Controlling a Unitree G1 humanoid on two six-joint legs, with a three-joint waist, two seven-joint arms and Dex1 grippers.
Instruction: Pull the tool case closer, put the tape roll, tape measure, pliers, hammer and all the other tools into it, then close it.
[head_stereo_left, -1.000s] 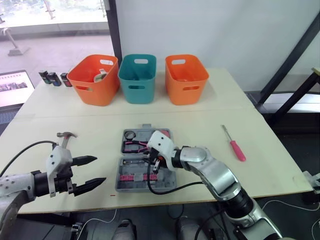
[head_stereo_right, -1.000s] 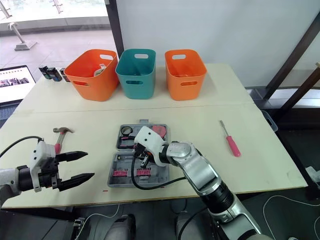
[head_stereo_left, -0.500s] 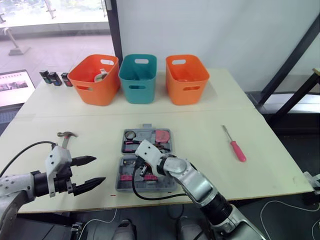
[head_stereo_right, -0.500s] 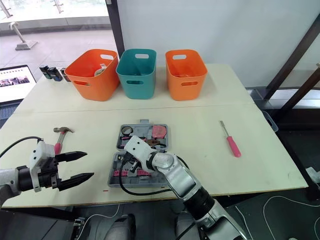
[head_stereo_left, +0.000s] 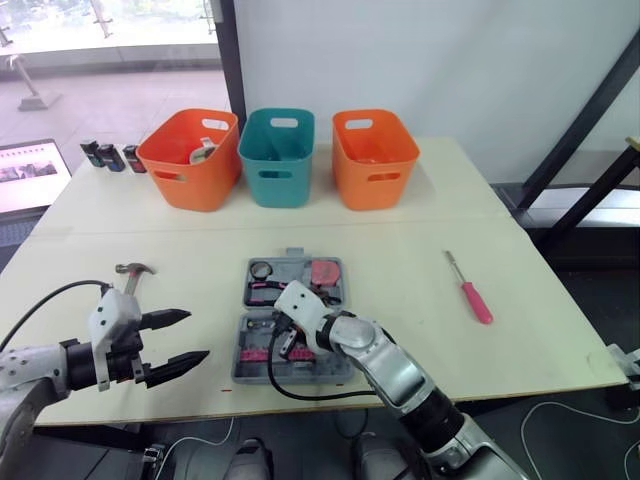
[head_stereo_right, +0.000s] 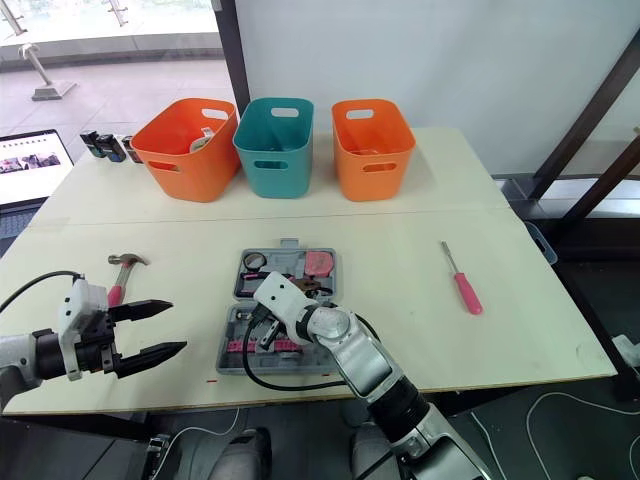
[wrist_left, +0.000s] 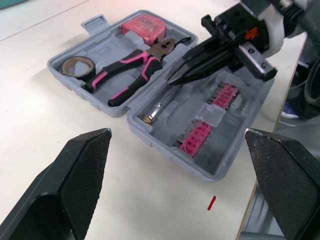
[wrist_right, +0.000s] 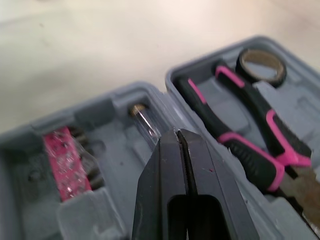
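Observation:
The grey tool case (head_stereo_left: 296, 268) lies open in the middle of the table. Its far half holds a tape roll (head_stereo_left: 260, 269), a pink tape measure (head_stereo_left: 325, 272) and pink-handled pliers (wrist_left: 125, 75). Pink bit holders (wrist_left: 200, 135) and a metal shaft (wrist_right: 147, 125) lie in the near half. My right gripper (head_stereo_left: 284, 340) hovers shut and empty over the near half, its tips (wrist_right: 180, 134) by the hinge. To the left of the case my left gripper (head_stereo_left: 180, 340) stands open and empty. The hammer (head_stereo_left: 133, 272) lies beyond it. A pink screwdriver (head_stereo_left: 470, 290) lies at the right.
Two orange bins (head_stereo_left: 190, 160) (head_stereo_left: 373, 155) and a teal bin (head_stereo_left: 277, 155) line the back of the table. Small dark items (head_stereo_left: 108, 157) sit at the back left. The table's front edge runs just below the case.
My right gripper has moved left and down over the case's near half, its elbow swinging inward. The left gripper has stayed put, open.

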